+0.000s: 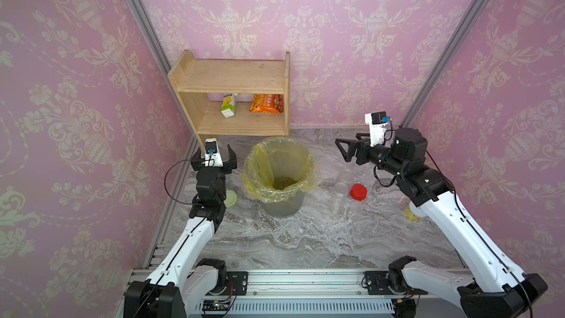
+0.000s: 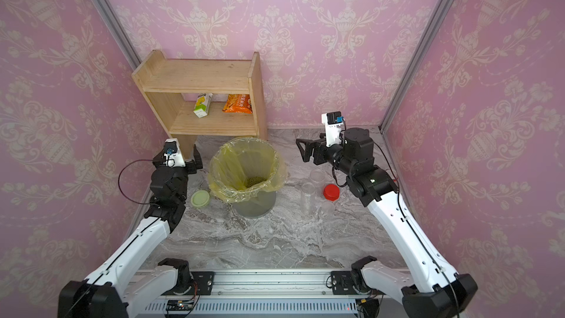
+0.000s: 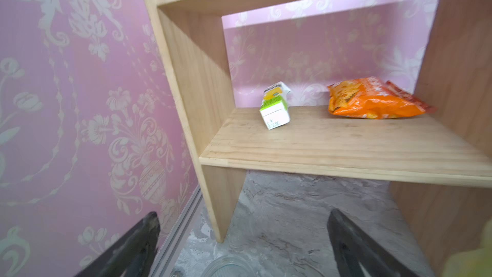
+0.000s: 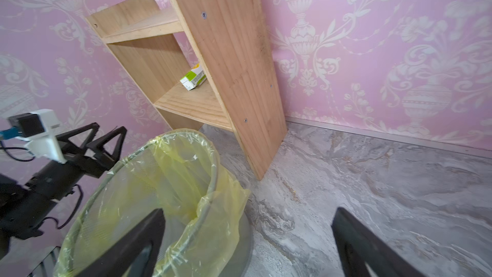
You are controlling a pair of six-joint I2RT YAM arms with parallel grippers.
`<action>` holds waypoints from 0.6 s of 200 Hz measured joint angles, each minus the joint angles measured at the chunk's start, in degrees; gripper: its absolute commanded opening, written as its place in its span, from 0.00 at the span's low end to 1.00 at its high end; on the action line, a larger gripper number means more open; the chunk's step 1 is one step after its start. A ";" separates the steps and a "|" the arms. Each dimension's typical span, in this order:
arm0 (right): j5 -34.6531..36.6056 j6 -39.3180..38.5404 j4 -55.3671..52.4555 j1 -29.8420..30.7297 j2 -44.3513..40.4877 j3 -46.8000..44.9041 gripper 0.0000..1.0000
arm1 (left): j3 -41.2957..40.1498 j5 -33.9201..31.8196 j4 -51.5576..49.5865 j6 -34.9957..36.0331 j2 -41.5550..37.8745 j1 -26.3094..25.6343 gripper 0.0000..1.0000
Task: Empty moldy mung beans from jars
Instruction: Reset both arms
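You have the bin (image 1: 284, 206) near the middle of the counter (image 1: 305, 240), mung beans (image 1: 284, 182) in it, jars (image 1: 338, 198) to its right, shelf (image 1: 232, 76) behind it.

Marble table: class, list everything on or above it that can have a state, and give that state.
Left gripper: open, empty.
Right gripper: open, empty.
Bin: upright, lined.
Mung beans: in the bin.
Tall jar: upright, lidless, looks empty.
Squat jar: upright, lidless, looks empty.
Green lid: off, lying flat.

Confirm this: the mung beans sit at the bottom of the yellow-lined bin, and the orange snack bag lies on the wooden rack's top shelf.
Wrong shelf. The orange snack bag lies on the wooden rack's lower shelf, as the left wrist view shows. The mung beans do sit at the bottom of the yellow-lined bin.
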 measured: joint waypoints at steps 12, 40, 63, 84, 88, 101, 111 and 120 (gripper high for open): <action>2.78 -1.73 0.15 -0.15 -3.39 -2.32 1.00 | 0.02 1.09 -1.99 -1.03 -2.05 -0.92 0.99; 10.91 -5.16 5.38 -0.22 -13.60 -16.59 1.00 | -4.02 3.65 -3.08 -4.04 -4.74 -1.27 0.99; 18.84 -7.21 12.55 -0.55 -18.80 -32.22 1.00 | -9.64 4.63 -3.54 -5.38 -4.79 -1.38 0.99; 23.78 -7.15 19.76 -3.50 -16.70 -43.52 1.00 | -12.72 4.74 -3.10 -5.75 -4.24 -1.68 0.99; 24.28 -7.08 20.87 -4.37 -15.52 -45.07 1.00 | -13.11 4.76 -2.69 -5.81 -4.13 -1.68 0.99; 25.81 -6.97 24.13 -7.23 -10.62 -47.98 1.00 | -14.75 4.83 -0.57 -5.86 -3.39 -1.68 0.99; 26.73 -6.99 27.23 -9.49 -5.68 -48.50 1.00 | -15.67 4.85 0.55 -5.84 -2.56 -1.68 0.99; 27.56 -7.02 30.27 -11.06 -1.55 -48.48 1.00 | -16.28 4.87 1.18 -5.84 -1.88 -1.68 0.99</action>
